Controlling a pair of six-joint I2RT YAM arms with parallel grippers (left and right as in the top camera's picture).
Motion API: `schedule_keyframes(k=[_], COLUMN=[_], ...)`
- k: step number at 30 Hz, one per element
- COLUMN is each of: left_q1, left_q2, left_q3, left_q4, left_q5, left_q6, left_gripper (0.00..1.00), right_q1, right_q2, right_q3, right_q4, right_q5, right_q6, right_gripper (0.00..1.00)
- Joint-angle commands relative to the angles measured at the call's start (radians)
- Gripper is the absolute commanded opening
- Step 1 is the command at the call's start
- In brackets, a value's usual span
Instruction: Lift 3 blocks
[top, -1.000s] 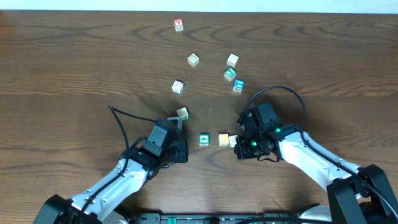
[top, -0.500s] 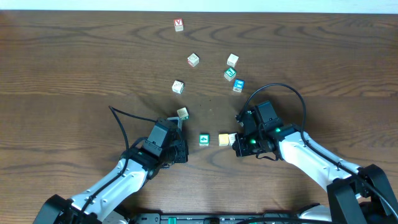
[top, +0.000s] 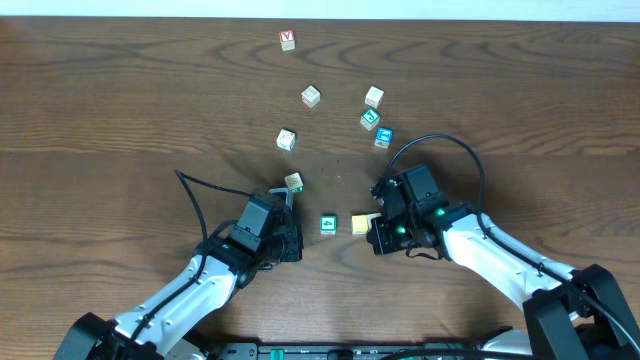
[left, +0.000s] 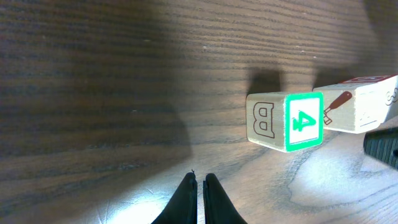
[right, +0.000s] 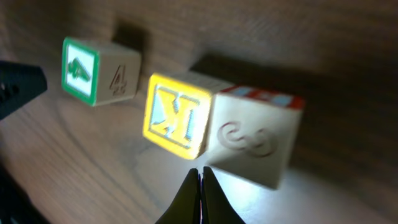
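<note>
On the tabletop the yellow block touches the red-marked block, the green block just apart; the left gripper and right gripper, fingers clenched empty, flank them, apparently gathering a row that next needs squeezing end-to-end.

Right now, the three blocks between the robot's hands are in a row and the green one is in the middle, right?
Not quite. They are in a row, but the yellow block is in the middle. The green block sits at one end, a little apart, and the pale block with red marks is at the other end, against the yellow one. The right wrist view shows it.
</note>
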Motion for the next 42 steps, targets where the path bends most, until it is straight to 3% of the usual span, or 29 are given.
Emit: schedule_keyframes(k=[1, 9, 15, 28, 33, 42], left_q1=[-0.014, -0.073, -0.073, -0.073, -0.073, -0.073], left_q2=[0.004, 0.004, 0.005, 0.146, 0.241, 0.278], left_q3=[-0.006, -0.006, -0.006, -0.005, 0.018, 0.051], left_q4=[0.004, 0.111, 0.138, 0.18, 0.271, 0.278], left_q5=[0.01, 0.008, -0.051, -0.13, -0.098, -0.092], left_q6=[-0.009, -0.01, -0.032, -0.078, -0.081, -0.08], left_gripper=[0.07, 0.07, 0.07, 0.07, 0.07, 0.07], right_q1=[0.013, 0.013, 0.007, -0.127, -0.156, -0.156], right_q2=[0.003, -0.027, -0.061, -0.061, -0.061, -0.06], right_q3=[-0.003, -0.003, -0.003, -0.003, -0.003, -0.003], right_q4=[-0.031, -0.152, -0.24, -0.265, -0.216, -0.1], right_q5=[-0.012, 0.0, 0.128, 0.238, 0.231, 0.176], right_q6=[0.013, 0.014, 0.06, 0.158, 0.08, -0.05], right_gripper=[0.01, 0.01, 0.01, 0.01, 0.01, 0.01])
